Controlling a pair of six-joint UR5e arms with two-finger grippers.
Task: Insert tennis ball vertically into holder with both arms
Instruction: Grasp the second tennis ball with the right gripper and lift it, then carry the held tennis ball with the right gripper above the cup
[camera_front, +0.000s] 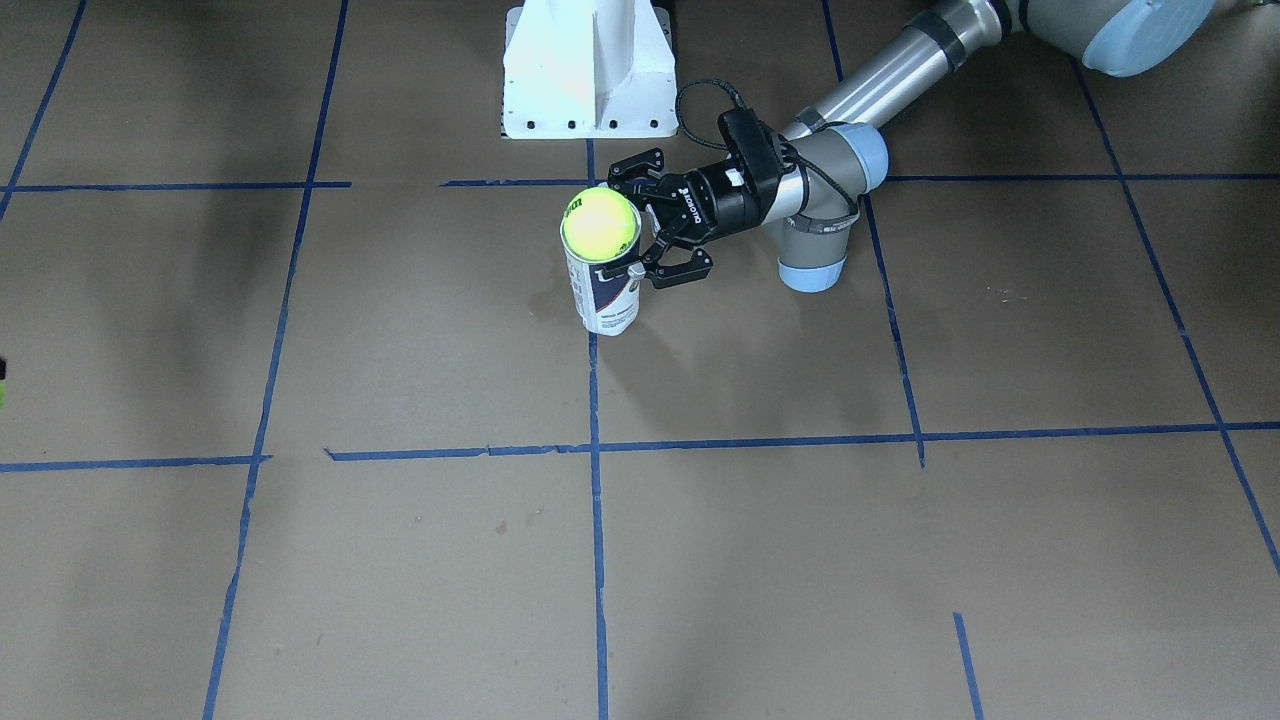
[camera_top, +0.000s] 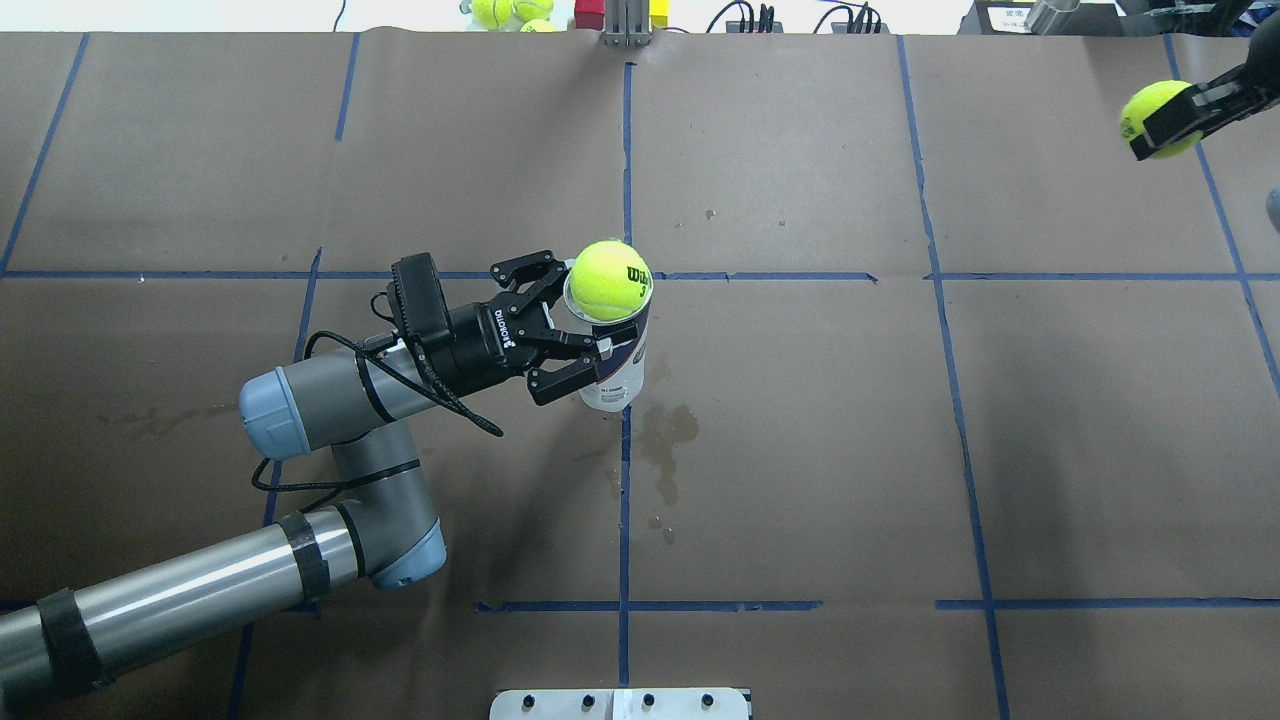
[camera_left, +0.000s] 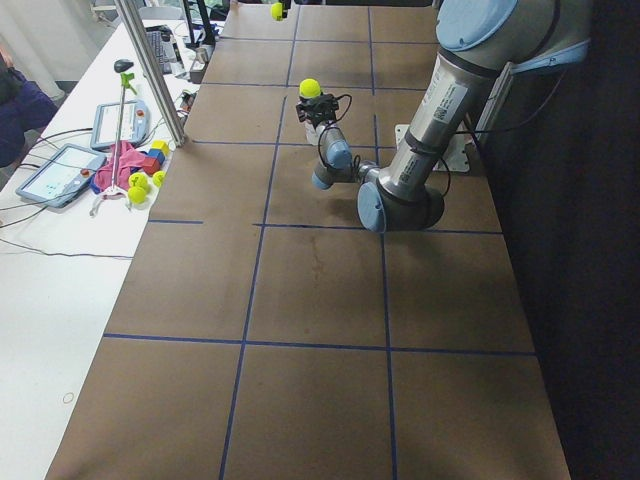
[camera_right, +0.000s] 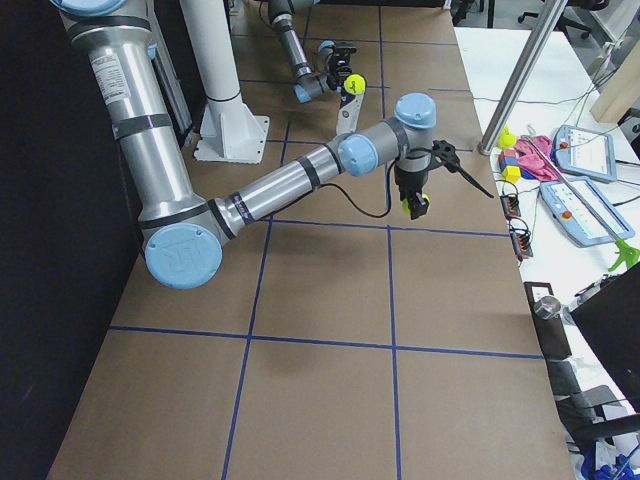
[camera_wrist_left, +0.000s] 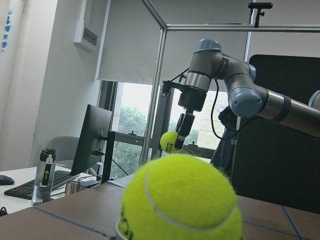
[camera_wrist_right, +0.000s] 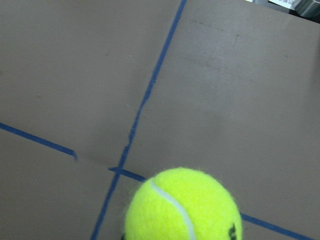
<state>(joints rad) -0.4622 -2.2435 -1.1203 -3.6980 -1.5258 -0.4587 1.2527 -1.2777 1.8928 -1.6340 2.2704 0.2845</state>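
The holder, a clear tube with a white and navy label, is held upright above the table's middle. A yellow tennis ball sits in its open mouth, more than half above the rim, and fills the lower middle of the left wrist view. My left gripper reaches in level from the side, one finger on each side of the tube's upper part, pads against it. Far off at the table's right end, my right gripper hangs above the table, shut on a second tennis ball.
The white pedestal base stands at the robot's edge, behind the holder. A damp stain marks the paper beside the tube. Spare balls, blocks and tablets lie on the side bench past the far edge.
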